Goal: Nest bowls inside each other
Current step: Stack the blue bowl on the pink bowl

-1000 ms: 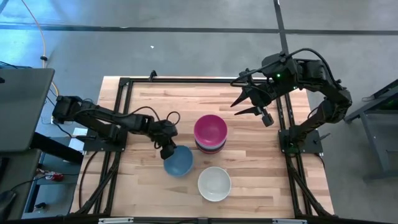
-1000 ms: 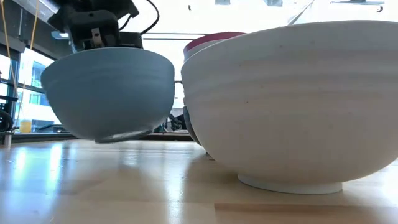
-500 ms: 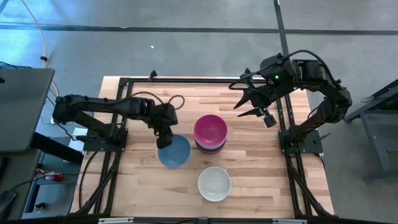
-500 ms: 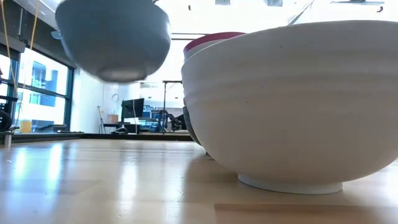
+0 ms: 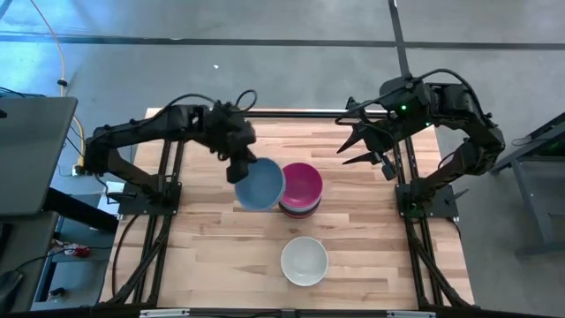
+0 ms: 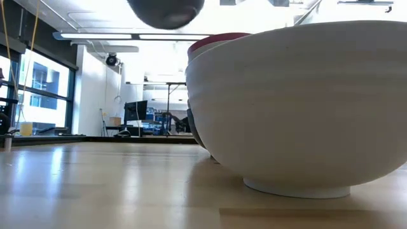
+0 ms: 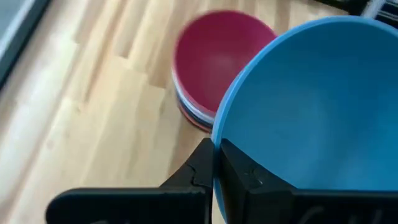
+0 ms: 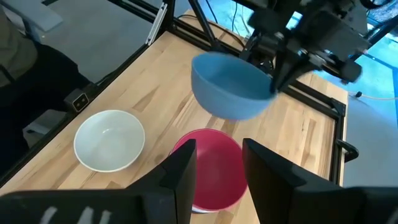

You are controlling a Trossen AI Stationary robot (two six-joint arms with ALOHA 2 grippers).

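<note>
On a wooden table (image 5: 203,256), a stack of bowls (image 5: 300,196) topped by a pink one sits mid-table, a white bowl (image 5: 305,261) nearer, while the left gripper (image 5: 240,168) pinches a blue bowl (image 5: 260,185) aloft just left of the stack, and the right gripper (image 5: 362,146) hovers far right, fingers spread.

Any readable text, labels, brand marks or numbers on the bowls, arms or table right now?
None. The light blue bowl in the left gripper, the stack topped by a magenta bowl and the white bowl are plain, and no readable marking shows on either arm or the table.
</note>
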